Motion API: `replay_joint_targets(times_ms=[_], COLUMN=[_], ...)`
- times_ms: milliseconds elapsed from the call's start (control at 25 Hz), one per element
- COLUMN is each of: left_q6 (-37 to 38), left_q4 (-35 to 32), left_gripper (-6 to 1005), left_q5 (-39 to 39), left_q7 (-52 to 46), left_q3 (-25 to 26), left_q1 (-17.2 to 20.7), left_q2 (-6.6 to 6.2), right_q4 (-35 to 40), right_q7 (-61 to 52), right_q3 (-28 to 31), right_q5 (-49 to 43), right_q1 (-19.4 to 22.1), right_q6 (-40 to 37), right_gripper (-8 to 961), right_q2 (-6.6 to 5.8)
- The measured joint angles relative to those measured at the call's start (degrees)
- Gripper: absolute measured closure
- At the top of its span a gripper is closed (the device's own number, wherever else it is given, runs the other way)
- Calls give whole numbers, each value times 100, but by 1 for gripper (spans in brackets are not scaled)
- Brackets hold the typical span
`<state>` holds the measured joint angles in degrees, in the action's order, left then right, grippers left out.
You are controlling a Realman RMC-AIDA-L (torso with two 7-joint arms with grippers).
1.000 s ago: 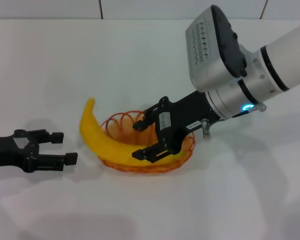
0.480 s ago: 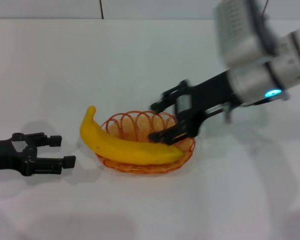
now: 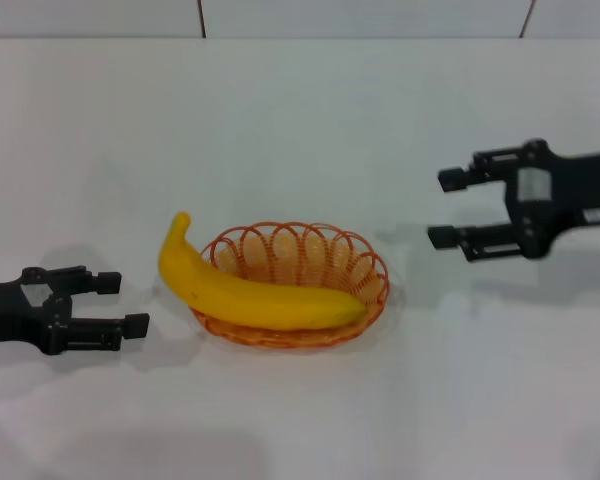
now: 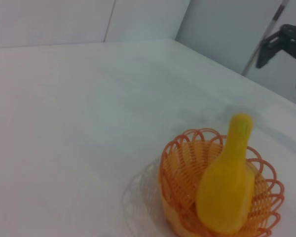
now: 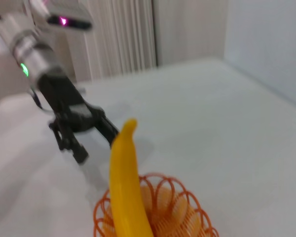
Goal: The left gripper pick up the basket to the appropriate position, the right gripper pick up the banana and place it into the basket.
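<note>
1. Right tool (image 3: 445,209): black, matte, white label on its body, fingers spread, gripping nothing, above the worktop (image 3: 280,120) well right of the basket (image 3: 375,262).
2. Left tool (image 3: 125,302): black, parted, empty, low near the banana's stem.
3. Basket: orange wire loops, scalloped oval rim.
4. Banana (image 3: 250,295): smooth, yellow, curved, lying lengthwise across the basket, stem end overhanging the rim toward the left tool.

open table (image 3: 310,130) all round basket (image 3: 370,268) (banana (image 3: 250,295) inside)

White table (image 3: 300,120), pale wall panels (image 3: 360,15) behind, perhaps tiled.
</note>
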<state>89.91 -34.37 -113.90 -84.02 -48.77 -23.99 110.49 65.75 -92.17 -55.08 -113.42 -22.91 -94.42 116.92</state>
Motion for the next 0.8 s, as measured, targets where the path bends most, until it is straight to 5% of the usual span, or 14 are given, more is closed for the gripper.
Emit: replay_joint_targets(times_ms=[440, 800], left_q6=[0, 0], left_q4=[-12, -25], left_gripper=[92, 92], left_q5=[0, 0], left_q7=[3, 19], left_q3=[7, -38], left_q1=[12, 2], left_q2=[1, 3], right_q4=[-2736, -3481], right_q7=[3251, 4616], right_q3=[1273, 1466], right_q5=[300, 277], right_q1=[50, 56], right_q6=[98, 580], right_gripper=[256, 257], right_q2=[-18, -11])
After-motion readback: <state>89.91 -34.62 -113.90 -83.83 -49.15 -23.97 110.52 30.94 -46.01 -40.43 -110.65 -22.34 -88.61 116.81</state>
